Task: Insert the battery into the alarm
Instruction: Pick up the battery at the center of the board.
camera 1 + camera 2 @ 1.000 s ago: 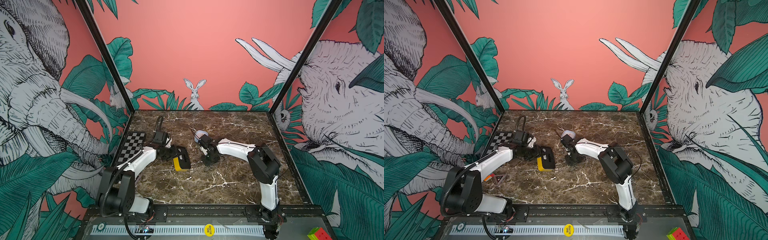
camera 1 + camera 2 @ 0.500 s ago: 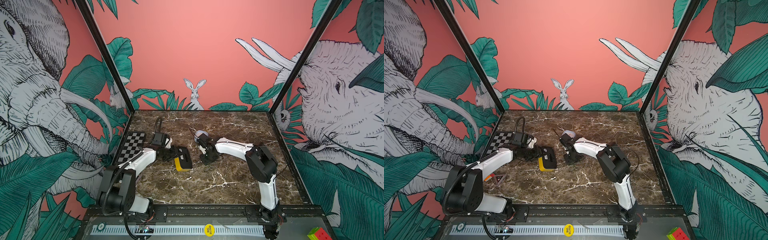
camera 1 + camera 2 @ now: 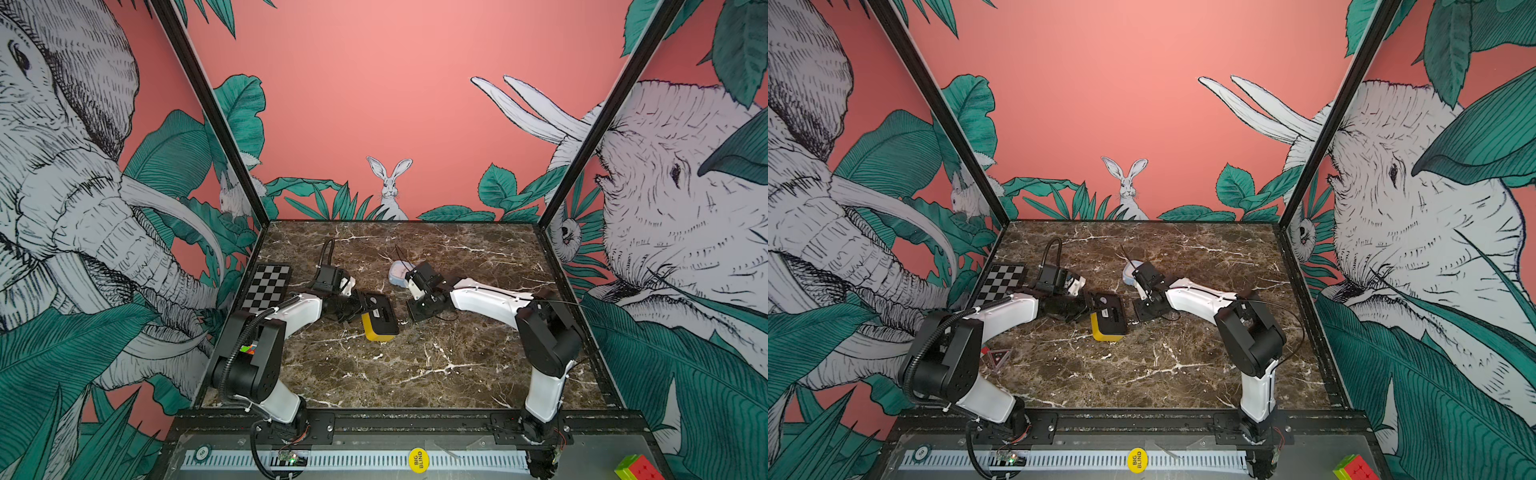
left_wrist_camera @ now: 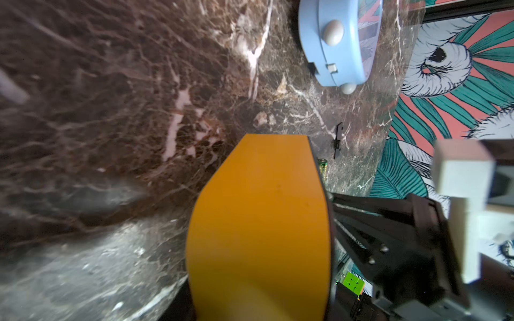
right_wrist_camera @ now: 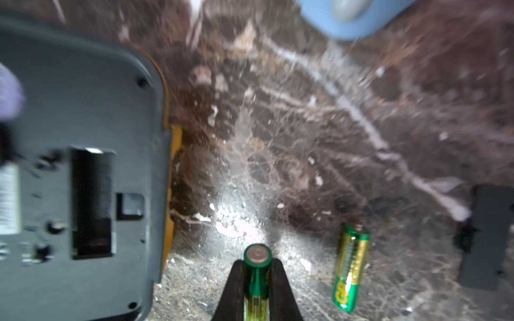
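The alarm is yellow with a dark grey back and sits left of the table's middle. My left gripper is shut on its edge, and its yellow side fills the left wrist view. In the right wrist view the alarm's back faces up with its battery slot open and empty. My right gripper is shut on a green battery, a short way to the right of the alarm. A second green-gold battery lies loose on the marble.
A light blue clock lies just behind the right gripper. A dark cover piece rests on the marble near the loose battery. A checkerboard lies at the left edge and a cube on the front ledge.
The right gripper's jaws have closed on the battery. Both arms stay nearly where they were, and the left gripper keeps its hold on the alarm.
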`<state>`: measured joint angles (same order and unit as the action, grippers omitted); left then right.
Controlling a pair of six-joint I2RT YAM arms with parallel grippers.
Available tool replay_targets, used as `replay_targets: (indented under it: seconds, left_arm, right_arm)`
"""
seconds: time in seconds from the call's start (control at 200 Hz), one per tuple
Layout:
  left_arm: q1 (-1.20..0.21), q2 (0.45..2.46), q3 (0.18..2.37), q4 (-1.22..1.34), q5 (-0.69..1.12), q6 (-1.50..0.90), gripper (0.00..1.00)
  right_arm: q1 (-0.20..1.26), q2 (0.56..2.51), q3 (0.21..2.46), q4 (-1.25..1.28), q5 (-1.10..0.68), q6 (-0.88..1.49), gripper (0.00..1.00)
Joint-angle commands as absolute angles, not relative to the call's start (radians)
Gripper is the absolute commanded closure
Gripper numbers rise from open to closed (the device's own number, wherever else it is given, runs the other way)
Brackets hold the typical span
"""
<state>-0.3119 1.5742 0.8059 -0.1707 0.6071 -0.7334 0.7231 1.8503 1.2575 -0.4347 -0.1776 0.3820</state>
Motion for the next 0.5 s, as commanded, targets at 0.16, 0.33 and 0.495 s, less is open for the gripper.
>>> replay_targets:
  seconds: [0.16,0.33,0.495]
  left_arm:
    - [-0.320,1.616,0.785,-0.161,0.542,-0.756,0.78]
    - [-0.320,1.625,0.790,-0.189,0.549,-0.746,0.67]
    - [-0.318,1.626,0.786,-0.210,0.551,-0.747,0.62]
  right_arm:
    - [0.700,1.828,1.251,-0.212,-0.288,0.428,1.00]
    - [0.697,1.841,1.244,-0.108,-0.364,0.451,1.00]
    - [0.689,1.846,1.230,-0.054,-0.415,0.452,1.00]
